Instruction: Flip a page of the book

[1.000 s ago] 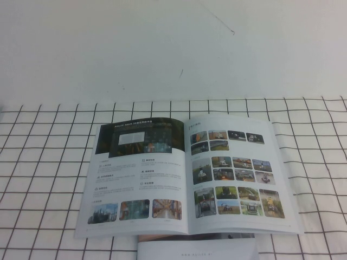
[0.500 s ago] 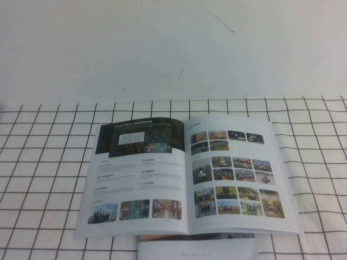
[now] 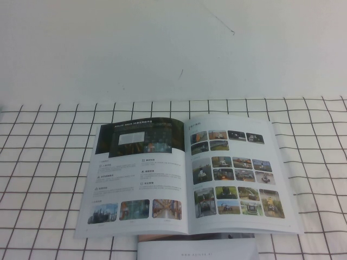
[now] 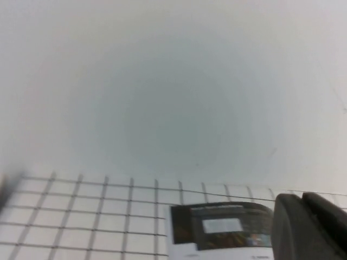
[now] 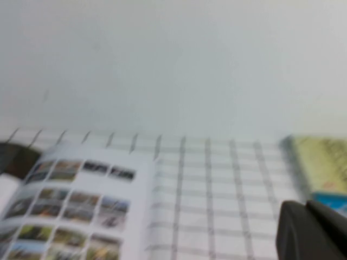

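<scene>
The book (image 3: 187, 179) lies open and flat on the checked cloth. Its left sheet (image 3: 138, 179) has a dark banner picture and icon text. The page (image 3: 236, 173) on the right has rows of small colour photos. No gripper shows in the high view. My left gripper (image 4: 302, 201) is shut and empty, held in the air short of the book's banner corner (image 4: 217, 230). My right gripper (image 5: 307, 208) is shut and empty, above the cloth to the right of the photo page (image 5: 76, 206).
A pale grey-white booklet (image 3: 195, 250) sticks out from under the book's near edge. The black-and-white checked cloth (image 3: 43, 162) covers the table, with a white wall (image 3: 162, 49) behind. A yellow-green and blue object (image 5: 320, 162) lies on the cloth near my right gripper.
</scene>
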Controlling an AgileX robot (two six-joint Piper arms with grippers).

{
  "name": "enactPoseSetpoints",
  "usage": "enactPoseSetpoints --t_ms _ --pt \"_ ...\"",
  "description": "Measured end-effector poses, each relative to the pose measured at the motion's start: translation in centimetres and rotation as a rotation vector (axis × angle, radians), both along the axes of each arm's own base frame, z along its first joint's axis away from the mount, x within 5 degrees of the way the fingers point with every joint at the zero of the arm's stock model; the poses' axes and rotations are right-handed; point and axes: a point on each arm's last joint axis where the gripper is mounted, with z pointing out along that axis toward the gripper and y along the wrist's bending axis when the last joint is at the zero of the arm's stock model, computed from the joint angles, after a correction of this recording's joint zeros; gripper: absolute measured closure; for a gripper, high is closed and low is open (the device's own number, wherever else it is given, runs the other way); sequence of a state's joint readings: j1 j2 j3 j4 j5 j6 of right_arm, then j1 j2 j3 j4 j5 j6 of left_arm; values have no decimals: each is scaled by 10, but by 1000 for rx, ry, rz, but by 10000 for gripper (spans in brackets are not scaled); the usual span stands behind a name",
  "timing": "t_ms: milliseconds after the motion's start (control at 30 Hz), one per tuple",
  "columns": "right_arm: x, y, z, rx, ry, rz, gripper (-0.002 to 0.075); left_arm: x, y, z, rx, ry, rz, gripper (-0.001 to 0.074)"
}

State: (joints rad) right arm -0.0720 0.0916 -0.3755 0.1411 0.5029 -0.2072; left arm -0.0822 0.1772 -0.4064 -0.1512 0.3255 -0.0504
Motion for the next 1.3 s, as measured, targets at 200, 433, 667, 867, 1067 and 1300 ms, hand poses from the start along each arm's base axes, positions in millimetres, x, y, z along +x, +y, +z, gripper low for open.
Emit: enactPoseSetpoints --t_ms 200,433,667,867,1067,1300 --pt "15 26 -15 89 282 298 725 25 -13 -4 -233 197 -90 737" --pt "42 36 -26 107 454 466 725 77 -34 -19 -109 579 -283 737" --pt "75 36 -38 59 586 566 725 137 -53 -28 -52 815 -485 737" --pt "117 34 -35 76 695 600 725 184 -65 -26 -44 822 -537 737" --pt "165 30 -32 89 742 598 725 215 -103 -35 53 795 -588 737" --pt "217 35 -44 106 830 648 725 251 -143 -75 99 878 -630 737"
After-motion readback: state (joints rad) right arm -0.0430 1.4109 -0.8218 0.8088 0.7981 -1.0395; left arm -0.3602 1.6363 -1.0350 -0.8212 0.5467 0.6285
